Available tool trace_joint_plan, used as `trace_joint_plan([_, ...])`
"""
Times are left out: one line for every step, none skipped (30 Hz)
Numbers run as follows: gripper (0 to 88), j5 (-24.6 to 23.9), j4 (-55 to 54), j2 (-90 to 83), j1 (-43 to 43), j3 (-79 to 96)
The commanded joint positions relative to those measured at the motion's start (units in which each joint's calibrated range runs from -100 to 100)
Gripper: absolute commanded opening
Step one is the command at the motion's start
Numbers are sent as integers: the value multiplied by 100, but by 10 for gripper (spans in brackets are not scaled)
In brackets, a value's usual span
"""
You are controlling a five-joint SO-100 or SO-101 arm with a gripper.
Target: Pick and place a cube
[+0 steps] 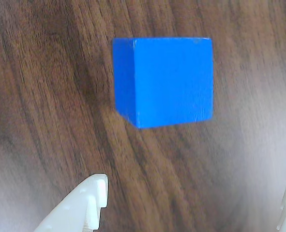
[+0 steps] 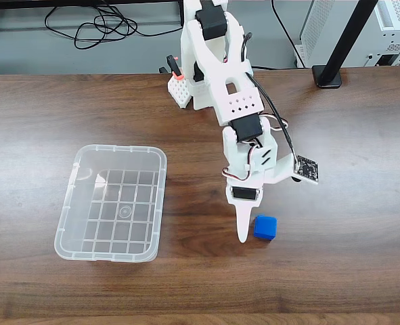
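approach step: pale two-finger gripper (image 1: 193,203) spread wide, grasping nothing, just short of small bright-blue cube (image 1: 164,79) on dark wooden table (image 2: 362,203); next, descend astride, then clamp.

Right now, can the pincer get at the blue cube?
Probably yes. The pincer is open just short of the cube, which sits alone on bare table. The clear tray lies well off to the side in the fixed view.

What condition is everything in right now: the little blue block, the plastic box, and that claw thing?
cube: resting on the table, not gripped, outside the tray.
clear plastic tray: upright, lidless, nothing inside.
gripper: open, hovering with the cube ahead of its fingertips.
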Motion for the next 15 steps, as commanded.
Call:
trace_joint_plan([358, -58, -29, 289, -11, -840])
trace_joint_plan([358, -47, -29, 397, -33, -939])
trace_joint_plan([358, -26, -20, 479, -63, -1028])
trace_joint_plan([358, -16, -20, 562, -92, -1118])
trace_joint_plan([358, -10, -20, 653, -136, -1208])
trace_joint_plan([358, -10, -20, 727, -188, -1289])
trace_joint_plan([358, -5, -3, 810, -239, -1369])
trace_joint_plan([358, -5, 57, 876, -283, -1459])
trace_joint_plan([358, -10, 133, 950, -327, -1585])
trace_joint_plan([358, -26, 227, 1024, -371, -1710])
trace_joint_plan([358, -42, 338, 1107, -401, -1854])
trace_joint_plan([358, -47, 449, 1189, -415, -1979])
trace_joint_plan([358, -53, 560, 1280, -437, -2123])
trace_joint_plan([358, -58, 662, 1371, -437, -2258])
trace_joint_plan([358, -58, 773, 1462, -437, -2383])
